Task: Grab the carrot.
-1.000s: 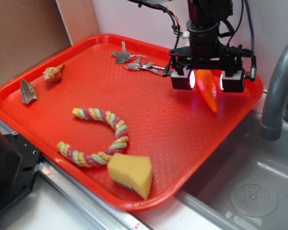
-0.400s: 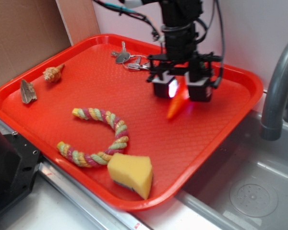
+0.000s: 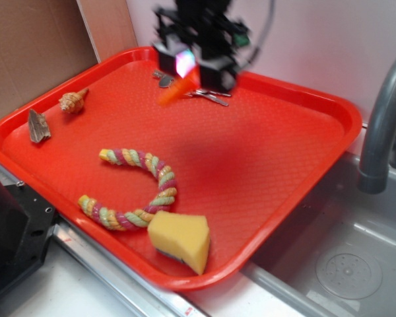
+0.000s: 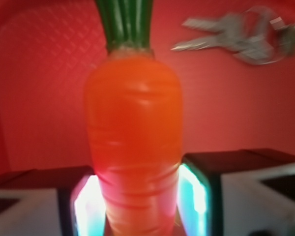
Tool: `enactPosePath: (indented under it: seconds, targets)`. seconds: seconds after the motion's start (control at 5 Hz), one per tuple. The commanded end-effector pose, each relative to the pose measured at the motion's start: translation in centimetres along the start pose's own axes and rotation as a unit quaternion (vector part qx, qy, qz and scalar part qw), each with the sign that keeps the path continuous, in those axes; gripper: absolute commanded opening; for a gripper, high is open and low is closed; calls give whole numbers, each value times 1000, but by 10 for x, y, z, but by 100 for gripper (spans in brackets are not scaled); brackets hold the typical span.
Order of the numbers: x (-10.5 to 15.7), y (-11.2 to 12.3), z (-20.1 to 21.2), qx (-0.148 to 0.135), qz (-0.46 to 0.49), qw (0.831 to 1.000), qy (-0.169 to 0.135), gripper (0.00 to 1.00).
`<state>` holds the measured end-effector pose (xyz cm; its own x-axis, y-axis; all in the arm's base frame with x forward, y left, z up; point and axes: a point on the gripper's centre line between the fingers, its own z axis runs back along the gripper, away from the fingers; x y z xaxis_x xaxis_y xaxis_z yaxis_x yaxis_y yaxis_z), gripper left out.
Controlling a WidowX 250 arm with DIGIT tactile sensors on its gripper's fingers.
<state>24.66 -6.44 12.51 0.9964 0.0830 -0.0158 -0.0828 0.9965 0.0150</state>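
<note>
From my exterior view, the gripper point(image 3: 197, 66) sits blurred above the far side of the red tray point(image 3: 330, 125), and I can see it clamped around the carrot point(image 3: 173, 91), whose orange tip pokes down and to the left below the fingers, clear of the tray surface. My wrist view confirms it: the carrot point(image 4: 133, 137) fills the middle of the picture, its ridged orange body pinched between the two glowing pads point(image 4: 192, 191) with the jaws closed in against its sides, and its dark green top point(image 4: 125, 22) pointing away from the camera. Just beyond it on the tray lies a bunch of keys point(image 4: 246, 37), which I also see in the exterior view point(image 3: 208, 96) partly hidden under the gripper. Further out on the tray I make out a spiral seashell point(image 3: 73, 100) and a dark flat shell fragment point(image 3: 37, 125) near the left rim, a multicoloured rope ring point(image 3: 135, 188) curled in the middle, and a yellow sponge wedge point(image 3: 179, 239) touching the rope's near end. A grey faucet point(image 3: 383, 125) stands over the sink point(image 3: 343, 264) to the right of the tray.
</note>
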Motion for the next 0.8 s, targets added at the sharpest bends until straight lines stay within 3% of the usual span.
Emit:
enactPosePath:
  seconds: [0.0,0.2,0.4,0.6]
  targets:
    - [-35,72,49,76,-16,992,-102,0]
    - [-32,110,41,59,8,993,-106,0]
    - [-12,121,51,67,35,995,-66,0]
    - [5,100,62,67,31,995,-73,0]
